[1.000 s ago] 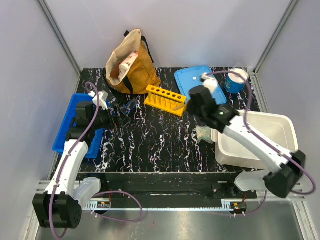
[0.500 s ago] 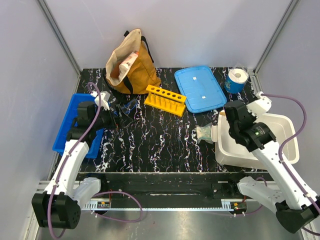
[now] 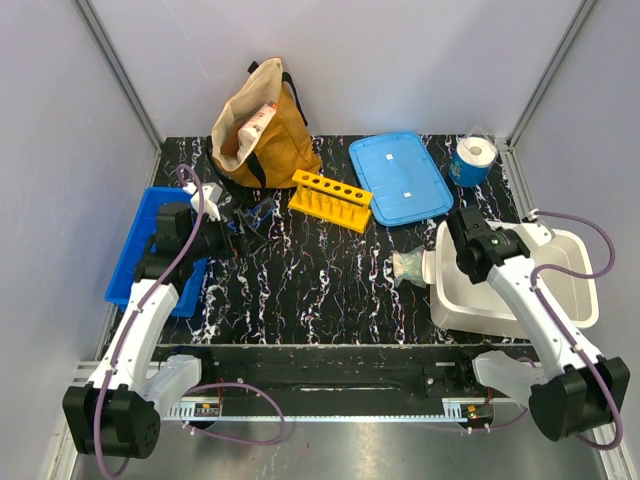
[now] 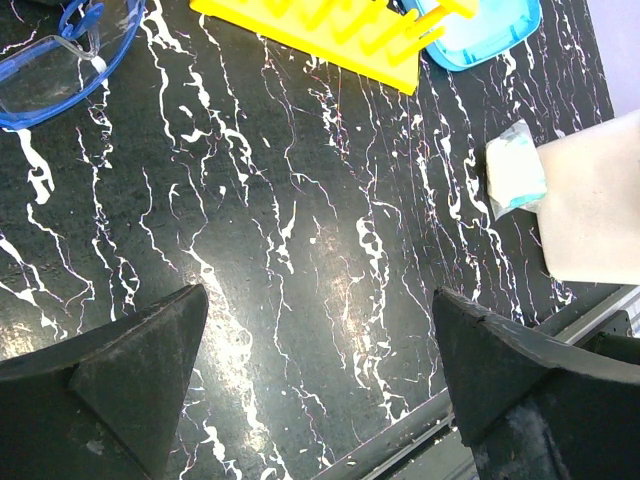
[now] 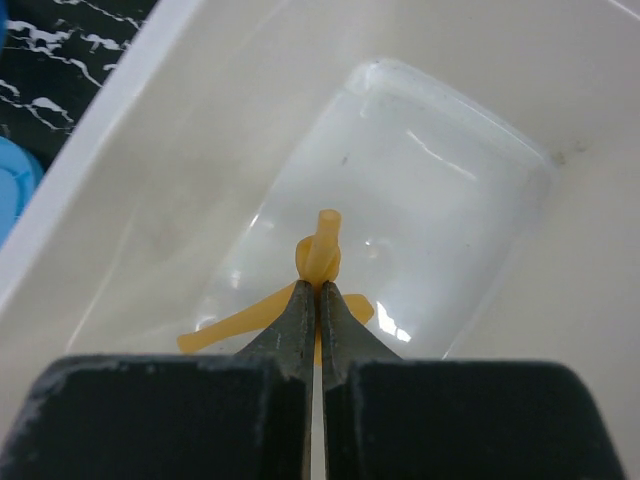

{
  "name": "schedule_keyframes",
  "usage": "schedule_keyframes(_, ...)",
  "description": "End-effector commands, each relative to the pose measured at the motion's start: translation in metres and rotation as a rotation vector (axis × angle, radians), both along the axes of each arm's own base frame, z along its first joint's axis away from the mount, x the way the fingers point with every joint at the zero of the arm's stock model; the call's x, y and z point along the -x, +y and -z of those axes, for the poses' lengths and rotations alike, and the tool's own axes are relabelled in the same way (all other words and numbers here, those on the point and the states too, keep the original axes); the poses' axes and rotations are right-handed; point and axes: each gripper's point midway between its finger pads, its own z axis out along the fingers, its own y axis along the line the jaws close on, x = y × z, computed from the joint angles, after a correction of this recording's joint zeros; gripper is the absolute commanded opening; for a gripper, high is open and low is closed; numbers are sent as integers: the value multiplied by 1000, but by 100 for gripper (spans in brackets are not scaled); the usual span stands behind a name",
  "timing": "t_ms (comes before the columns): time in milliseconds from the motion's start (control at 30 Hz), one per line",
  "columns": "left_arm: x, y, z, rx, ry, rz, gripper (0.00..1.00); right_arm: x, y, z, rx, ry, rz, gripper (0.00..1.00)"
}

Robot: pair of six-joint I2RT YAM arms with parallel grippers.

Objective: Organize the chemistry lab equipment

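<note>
Lower centre, right gripper (image 5: 318,292) pinches rubbery yellow loop (image 5: 322,252) over glossy white tub (image 5: 150,170); left gripper (image 4: 318,340) jaws gape above marbled black tabletop (image 4: 300,200).

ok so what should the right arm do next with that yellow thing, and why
Probably open the right tool and release the yellow looped piece. The tool is pinched shut on the piece, which hangs inside the white bin, over its bare floor, so letting go should leave it in the bin. Whether it already touches the floor is unclear.
</note>
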Motion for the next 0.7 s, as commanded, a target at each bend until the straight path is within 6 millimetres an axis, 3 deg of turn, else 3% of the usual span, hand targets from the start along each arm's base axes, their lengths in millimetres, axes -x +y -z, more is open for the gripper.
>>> schedule_keyframes(0,-5,0,-16,-11,-66,-1,99,10,-15,4,40,-4,119,0)
schedule_keyframes(33,-4,0,-16,-11,-64,-1,99,10,-16,5,49,5,120,1)
schedule_keyframes(167,-5,1,-16,-16,-65,-5,99,9,-19,1,82,12,116,30)
schedule_keyframes(300,-5,2,-15,-19,-64,-10,99,-1,-16,-9,99,17,50,47)
schedule_keyframes(500,-4,5,-19,-34,-81,-22,99,-22,-5,-39,99,-26,-99,48)
schedule_keyframes(667,-4,5,-20,-35,-85,-22,99,-51,24,-69,96,-84,-401,55)
